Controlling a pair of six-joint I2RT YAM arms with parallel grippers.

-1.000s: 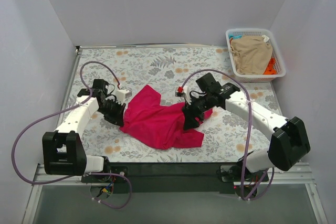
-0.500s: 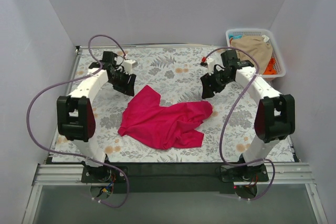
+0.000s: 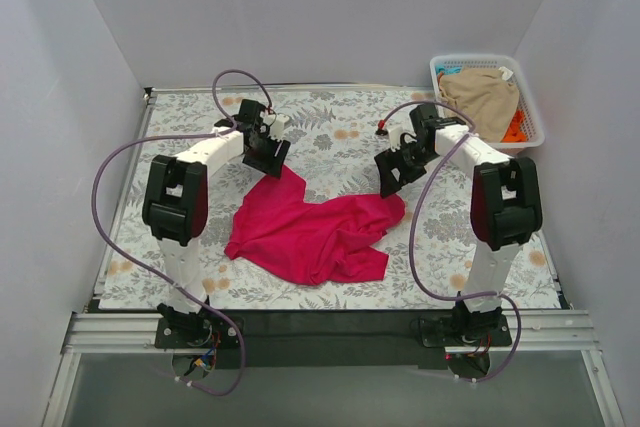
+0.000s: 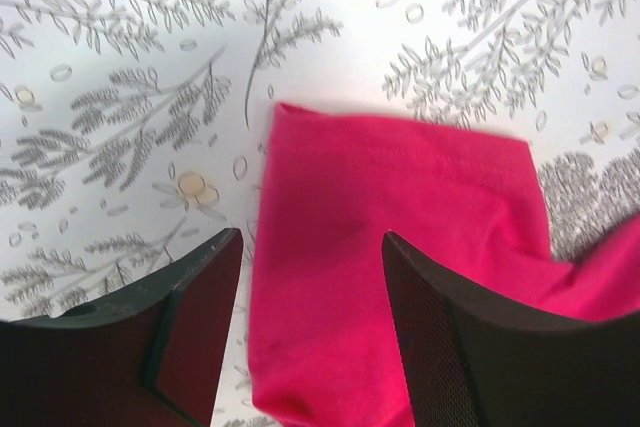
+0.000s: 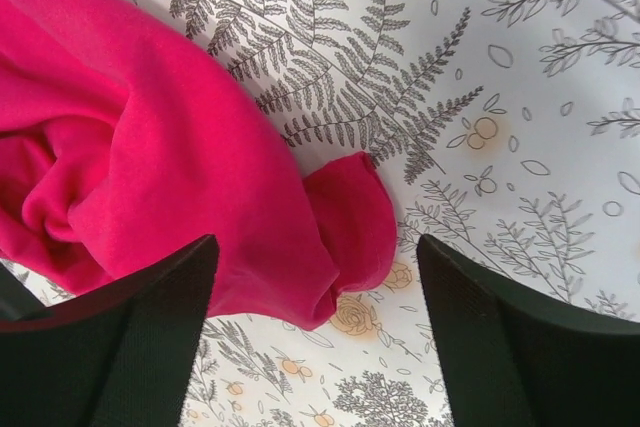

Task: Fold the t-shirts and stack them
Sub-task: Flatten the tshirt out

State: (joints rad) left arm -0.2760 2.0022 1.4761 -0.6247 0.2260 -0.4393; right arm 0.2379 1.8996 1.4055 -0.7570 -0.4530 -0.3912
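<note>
A crimson-pink t-shirt (image 3: 310,232) lies crumpled on the floral table cover, mid-table. My left gripper (image 3: 268,154) hovers over its far-left sleeve end, open. In the left wrist view that sleeve (image 4: 400,187) shows below and between the spread fingers (image 4: 190,317), untouched. My right gripper (image 3: 390,175) hangs above the shirt's far-right end, also open. The right wrist view has the bunched pink cloth (image 5: 150,147) under the wide jaws with nothing gripped. A tan t-shirt (image 3: 480,97) and an orange one (image 3: 514,127) lie in the basket.
The white lattice basket (image 3: 475,58) stands at the back right corner. Grey walls close in the table on the left, back and right. Purple cables loop from both arms over the table.
Both arms moved away from the shirt's sides, swung toward the back, and now sit over its far ends. Both sets of jaws have widened. The shirt has barely shifted.
</note>
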